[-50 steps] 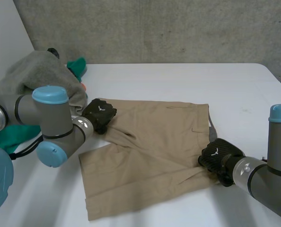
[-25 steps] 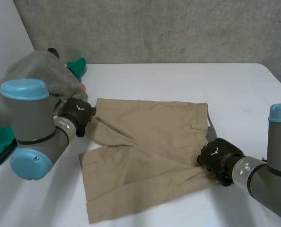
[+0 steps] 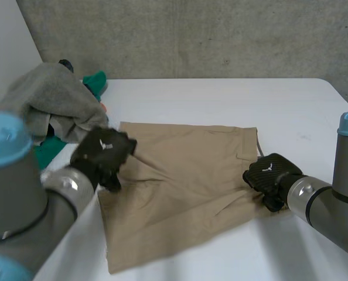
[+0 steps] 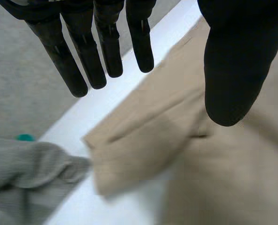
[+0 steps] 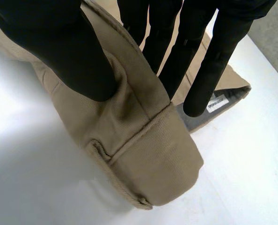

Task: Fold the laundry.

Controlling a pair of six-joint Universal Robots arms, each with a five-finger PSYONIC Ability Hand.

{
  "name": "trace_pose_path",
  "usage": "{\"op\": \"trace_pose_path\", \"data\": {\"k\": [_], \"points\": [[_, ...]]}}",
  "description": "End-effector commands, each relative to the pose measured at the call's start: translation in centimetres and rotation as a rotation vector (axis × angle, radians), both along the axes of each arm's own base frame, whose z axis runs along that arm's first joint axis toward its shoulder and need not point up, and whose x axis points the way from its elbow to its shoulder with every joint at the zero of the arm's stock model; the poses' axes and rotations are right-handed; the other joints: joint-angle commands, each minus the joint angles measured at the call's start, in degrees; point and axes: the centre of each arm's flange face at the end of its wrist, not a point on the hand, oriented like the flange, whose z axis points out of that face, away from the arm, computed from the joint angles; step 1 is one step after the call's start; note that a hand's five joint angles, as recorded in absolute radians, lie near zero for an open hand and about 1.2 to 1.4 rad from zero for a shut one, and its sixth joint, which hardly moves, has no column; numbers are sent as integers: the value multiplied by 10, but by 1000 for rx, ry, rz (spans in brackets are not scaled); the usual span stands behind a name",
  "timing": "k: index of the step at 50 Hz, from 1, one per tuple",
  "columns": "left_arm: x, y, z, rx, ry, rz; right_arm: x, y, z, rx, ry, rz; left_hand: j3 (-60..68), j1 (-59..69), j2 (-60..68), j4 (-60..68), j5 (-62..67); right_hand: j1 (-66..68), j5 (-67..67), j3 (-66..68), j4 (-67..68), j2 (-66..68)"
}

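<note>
My right hand [image 3: 270,178] pinches the thick waistband [image 5: 143,136] of limp, light-looking tan cotton shorts [image 3: 180,187], probably the firmest hold; my left hand [image 3: 103,153] hovers spread over their opposite corner

The shorts [image 3: 180,187] are lying spread on the middle of the table [image 3: 221,99]. A heap of clothes [image 3: 45,99] is sitting far left, just beside their corner. The left hand [image 3: 103,153] is hanging over their left edge, and the right hand [image 3: 269,177] is pinching their right edge.
</note>
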Motion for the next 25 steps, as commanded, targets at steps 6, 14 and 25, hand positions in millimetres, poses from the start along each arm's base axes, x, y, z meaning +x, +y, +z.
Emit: {"op": "trace_pose_path", "data": {"k": [6,14,25], "points": [[10,77,-41,301,-5,-48,0,-3,0,-7,-16,-11,-13,-10,-9,-4,-3,160,127,118,114,124],[8,72,-72,384,-76,-36,0,-2,0,-6,-18,-17,-6,-3,-2,3,4,160,127,118,114,124],[8,74,-40,279,-62,-24,-16,34,10,57,139,75,499,501,502,507,508,160,127,118,114,124]]}}
